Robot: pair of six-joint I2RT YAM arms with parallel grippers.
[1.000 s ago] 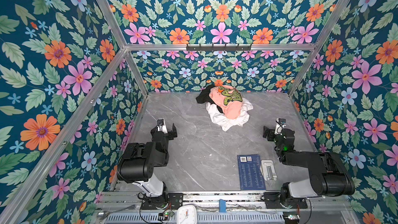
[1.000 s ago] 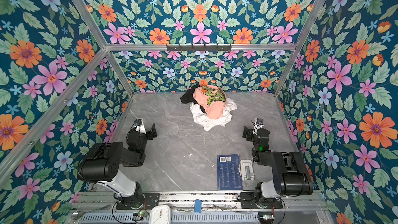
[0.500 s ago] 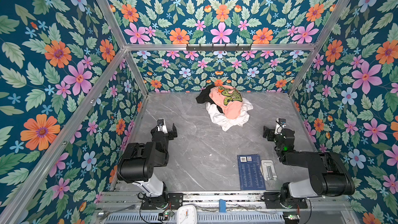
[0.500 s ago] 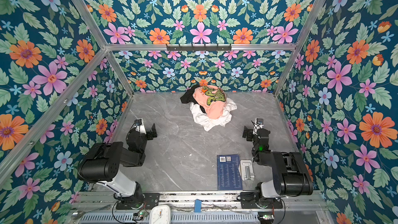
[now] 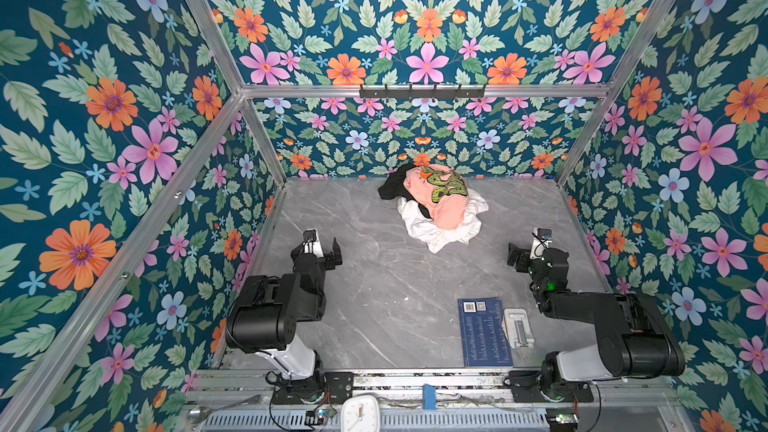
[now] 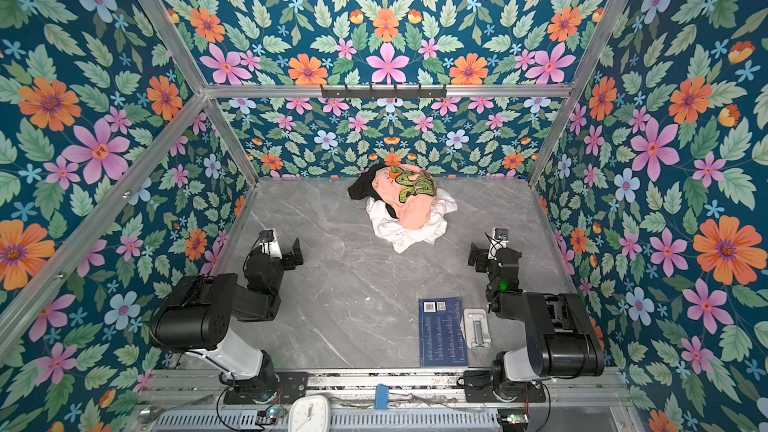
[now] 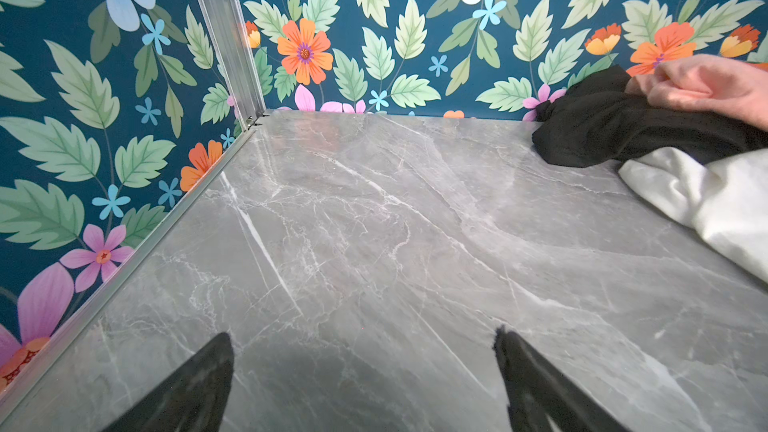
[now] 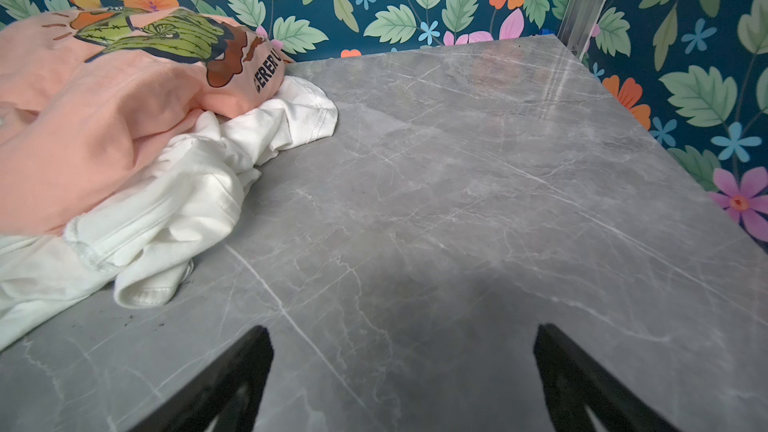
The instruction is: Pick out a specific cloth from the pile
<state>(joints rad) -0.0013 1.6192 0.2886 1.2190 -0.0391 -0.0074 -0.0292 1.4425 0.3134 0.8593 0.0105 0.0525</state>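
1. White cloth (image 5: 440, 236) lies at the bottom of the pile (image 5: 434, 201), midway along the counter's (image 5: 374, 305) far edge, in both top views. It is not yet picked, so I judge the whole task remains. Nothing differs from the earlier top views.
2. Left wrist view: left gripper (image 7: 361, 332) has its jaws wide apart, empty, over bare counter, with the cloth well apart.
3. Right wrist view: right gripper (image 8: 403, 327) is likewise spread and empty. The cloth's hem is nearer but untouched.
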